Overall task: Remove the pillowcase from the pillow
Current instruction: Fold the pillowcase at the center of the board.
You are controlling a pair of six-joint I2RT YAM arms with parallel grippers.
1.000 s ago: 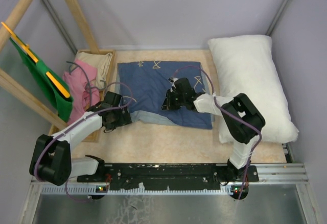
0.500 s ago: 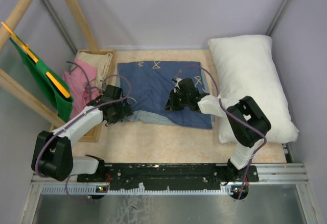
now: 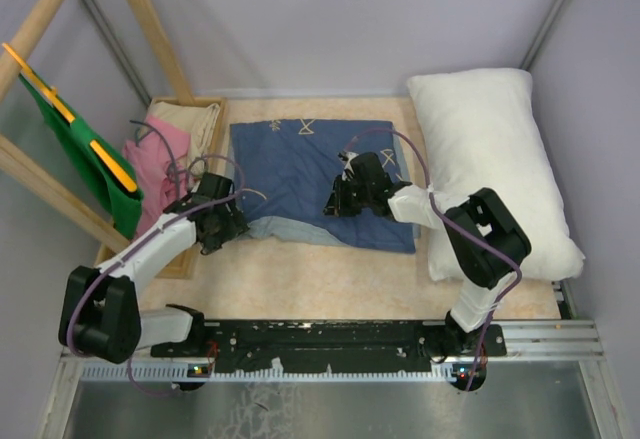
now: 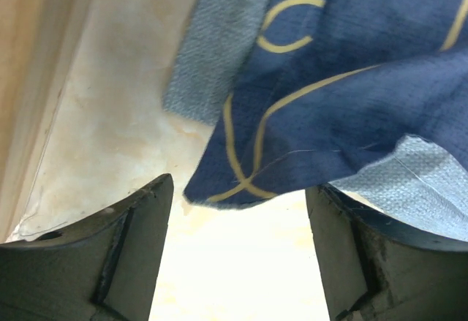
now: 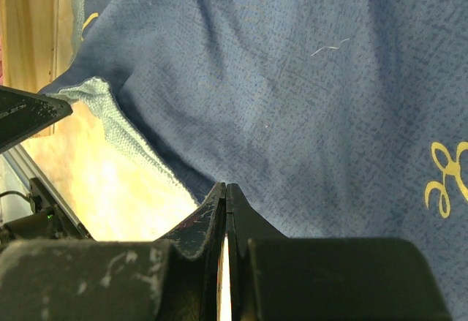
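Since the pillow (image 3: 490,159) lies bare at the right of the table (image 3: 330,274) and the pillowcase (image 3: 315,174) is spread flat just beside it, mid-table, we judge the job basically done; prob. only backing the arms off is left. Our left claw (image 3: 224,222) stands spread at the pillowcase's near-left corner, gripping nothing. Right claw (image 3: 335,202), over the cloth, is pressed together, w/ no fabric seen in it.
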